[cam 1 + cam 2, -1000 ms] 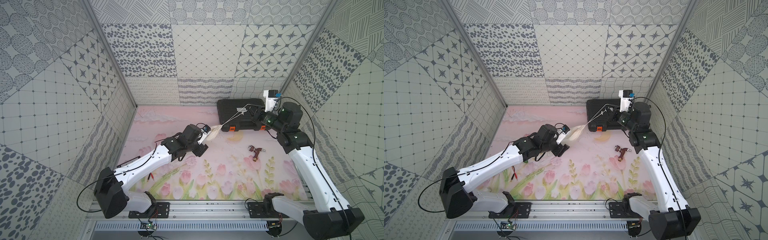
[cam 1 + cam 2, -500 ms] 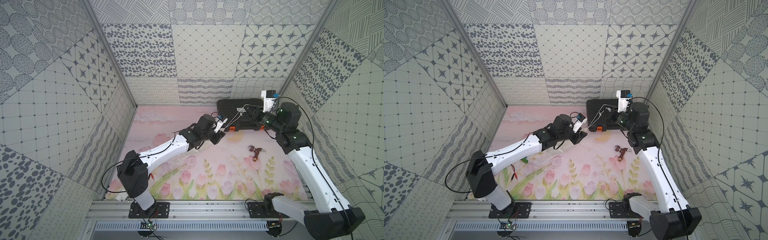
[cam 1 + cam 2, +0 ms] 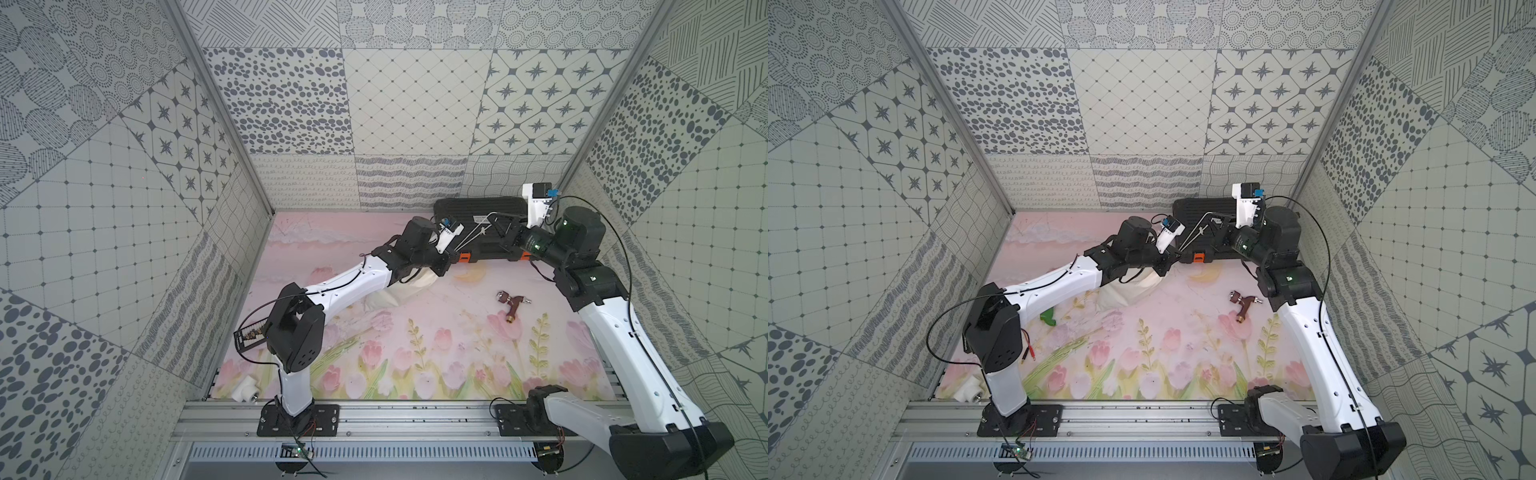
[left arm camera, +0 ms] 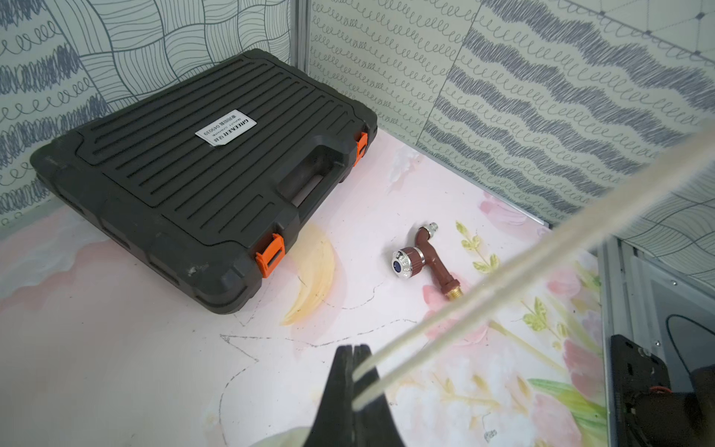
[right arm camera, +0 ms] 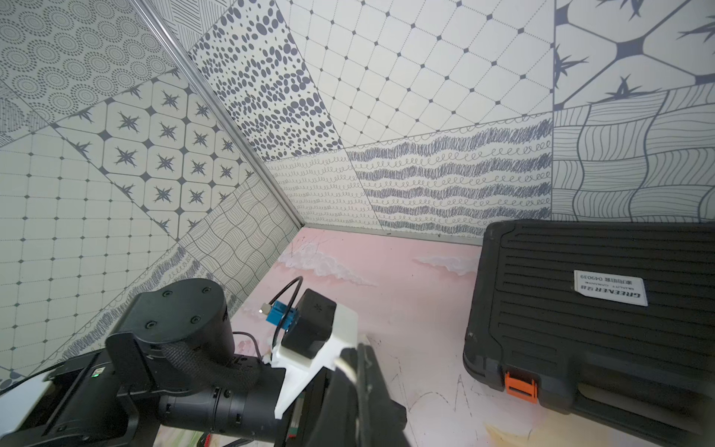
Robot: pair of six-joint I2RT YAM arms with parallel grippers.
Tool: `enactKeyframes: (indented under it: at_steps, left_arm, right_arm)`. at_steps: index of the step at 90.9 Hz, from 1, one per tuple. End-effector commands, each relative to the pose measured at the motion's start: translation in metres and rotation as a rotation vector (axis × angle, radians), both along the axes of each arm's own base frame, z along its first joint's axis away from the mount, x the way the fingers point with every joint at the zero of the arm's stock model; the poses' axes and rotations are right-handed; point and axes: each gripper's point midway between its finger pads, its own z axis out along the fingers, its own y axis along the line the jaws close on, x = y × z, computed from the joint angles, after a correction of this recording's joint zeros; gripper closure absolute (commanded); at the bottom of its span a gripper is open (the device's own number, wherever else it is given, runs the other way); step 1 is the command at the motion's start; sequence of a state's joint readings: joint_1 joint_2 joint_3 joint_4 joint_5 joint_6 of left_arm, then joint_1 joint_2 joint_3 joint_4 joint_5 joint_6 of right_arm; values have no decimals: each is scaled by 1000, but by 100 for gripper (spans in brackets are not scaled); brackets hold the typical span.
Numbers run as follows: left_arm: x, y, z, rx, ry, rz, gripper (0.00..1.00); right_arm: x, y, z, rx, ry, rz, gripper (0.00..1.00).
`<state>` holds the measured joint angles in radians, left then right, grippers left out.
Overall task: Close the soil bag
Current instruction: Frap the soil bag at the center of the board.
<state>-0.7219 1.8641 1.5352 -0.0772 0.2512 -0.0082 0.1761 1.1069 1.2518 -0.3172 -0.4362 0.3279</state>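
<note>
Left gripper (image 4: 353, 350) pinches the cords (image 4: 514, 271), with the soil bag (image 3: 1125, 291) just to its near left under the wrist. Right gripper (image 5: 358, 348) grips the cords' far end.

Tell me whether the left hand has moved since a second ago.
Yes. In a top view the left hand has gone toward the black case and now sits beside its orange latch, shut on the cords.

A robotics lab test cell: patterned wall panels (image 3: 415, 104) box in a bench (image 3: 457, 316) laid with a printed tulip mat. At the frame's lower edge, the left arm (image 3: 353, 286) and right arm (image 3: 615, 345) bolt to an aluminium rail (image 3: 415, 419) beside a bare circuit board (image 3: 297, 451).
</note>
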Motion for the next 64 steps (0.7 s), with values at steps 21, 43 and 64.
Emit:
enactKeyframes:
  at_steps: [21,43,64]
  left_arm:
    - [-58,49,-110,210,233,-22,100]
    - [-97,85,-166,416,323,10,94]
    - [-126,118,-205,593,448,39,87]
  right_arm:
    - [8,-33,95,30,-210,-118,100]
    - [20,-44,120,40,-245,-172,100]
    - [30,-63,131,57,-252,-224,100]
